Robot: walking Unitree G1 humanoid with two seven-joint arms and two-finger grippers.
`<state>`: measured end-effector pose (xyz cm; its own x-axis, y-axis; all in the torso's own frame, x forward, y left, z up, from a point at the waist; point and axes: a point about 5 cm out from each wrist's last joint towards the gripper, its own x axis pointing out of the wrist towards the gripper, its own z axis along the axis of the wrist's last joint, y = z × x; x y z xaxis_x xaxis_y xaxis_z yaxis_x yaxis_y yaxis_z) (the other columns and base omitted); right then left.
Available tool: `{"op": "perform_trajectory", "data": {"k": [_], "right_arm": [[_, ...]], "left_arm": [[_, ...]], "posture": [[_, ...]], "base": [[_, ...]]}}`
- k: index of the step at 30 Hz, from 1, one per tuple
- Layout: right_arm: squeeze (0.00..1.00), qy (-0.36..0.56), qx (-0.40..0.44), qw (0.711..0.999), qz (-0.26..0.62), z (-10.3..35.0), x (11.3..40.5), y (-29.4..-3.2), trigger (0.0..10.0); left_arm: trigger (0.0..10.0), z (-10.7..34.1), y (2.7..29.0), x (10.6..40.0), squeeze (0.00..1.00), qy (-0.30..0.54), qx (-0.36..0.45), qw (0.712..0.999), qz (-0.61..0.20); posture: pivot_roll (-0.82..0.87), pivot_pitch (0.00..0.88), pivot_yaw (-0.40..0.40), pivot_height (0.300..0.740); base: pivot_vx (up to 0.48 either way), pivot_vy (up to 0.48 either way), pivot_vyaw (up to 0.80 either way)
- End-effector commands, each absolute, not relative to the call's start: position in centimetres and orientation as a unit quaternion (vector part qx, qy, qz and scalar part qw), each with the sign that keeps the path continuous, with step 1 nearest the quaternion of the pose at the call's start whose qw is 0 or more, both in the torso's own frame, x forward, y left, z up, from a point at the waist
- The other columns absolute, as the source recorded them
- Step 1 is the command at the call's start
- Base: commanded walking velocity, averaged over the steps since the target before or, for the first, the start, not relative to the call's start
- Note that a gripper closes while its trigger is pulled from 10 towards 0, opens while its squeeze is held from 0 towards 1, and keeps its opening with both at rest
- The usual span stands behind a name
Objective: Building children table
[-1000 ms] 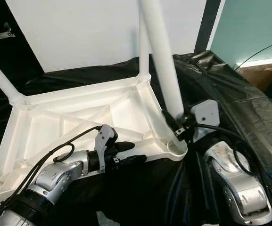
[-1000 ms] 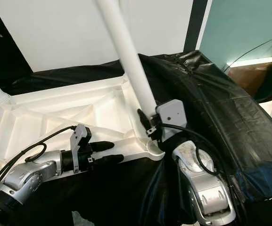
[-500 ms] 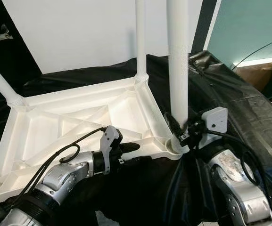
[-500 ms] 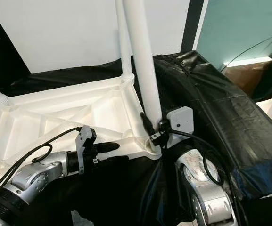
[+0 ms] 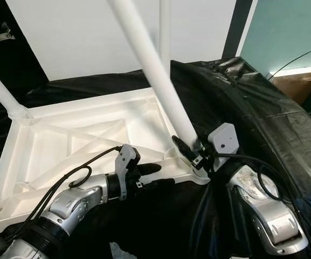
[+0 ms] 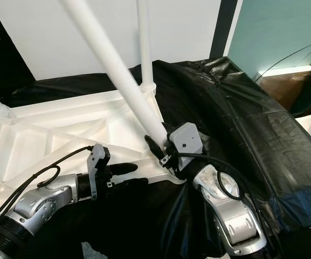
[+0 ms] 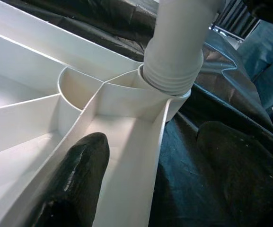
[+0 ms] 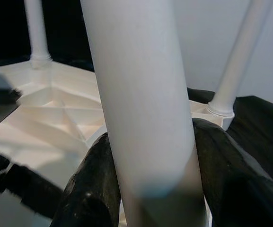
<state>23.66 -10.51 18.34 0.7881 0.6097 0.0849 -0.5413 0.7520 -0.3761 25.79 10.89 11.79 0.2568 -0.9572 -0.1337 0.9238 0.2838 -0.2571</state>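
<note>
Leaning table leg (image 5: 154,70) clamped between right claw (image 5: 189,155) fingers, above tabletop (image 5: 63,135) corner socket

Your two head views look down and forward at the upturned table (image 5: 85,129), sharing nearly everything. Left wrist cam sits super close to the corner socket (image 7: 167,101); right wrist cam hugs the leg (image 8: 141,94).

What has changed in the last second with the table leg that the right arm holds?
The right end effector, clamped on the table leg, swung it upright and then tilted its top far to the robot's left, its foot staying at the near corner socket. The left end effector stays open at the tabletop frame; the other legs stayed.
</note>
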Motion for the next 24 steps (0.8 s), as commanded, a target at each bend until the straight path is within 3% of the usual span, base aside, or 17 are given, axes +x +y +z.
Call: {"op": "perform_trajectory", "data": {"k": [1, 13, 24], "right_arm": [[0.0, -0.034, -0.182, 0.934, 0.306, 15.6, 23.3, -11.3, 10.0], [0.0, -0.064, -0.179, 0.963, 0.193, 15.7, 21.6, -13.9, 10.0], [0.0, -0.086, -0.173, 0.964, 0.181, 15.8, 19.8, -14.7, 10.0]], "left_arm": [[10.0, 12.3, 11.1, 23.5, 0.0, 0.113, -0.087, 0.641, -0.755], [10.0, 12.3, 10.8, 24.4, 0.0, 0.109, -0.083, 0.639, -0.757], [10.0, 12.4, 10.7, 24.9, 0.0, 0.107, -0.077, 0.636, -0.761]], "posture": [[-0.14, 0.081, 0.024, 0.74], [-0.19, 0.073, 0.057, 0.74], [-0.21, 0.065, 0.069, 0.74]], "base": [[0.0, 0.0, 0.0], [0.0, 0.0, 0.0], [0.0, 0.0, 0.0]]}}
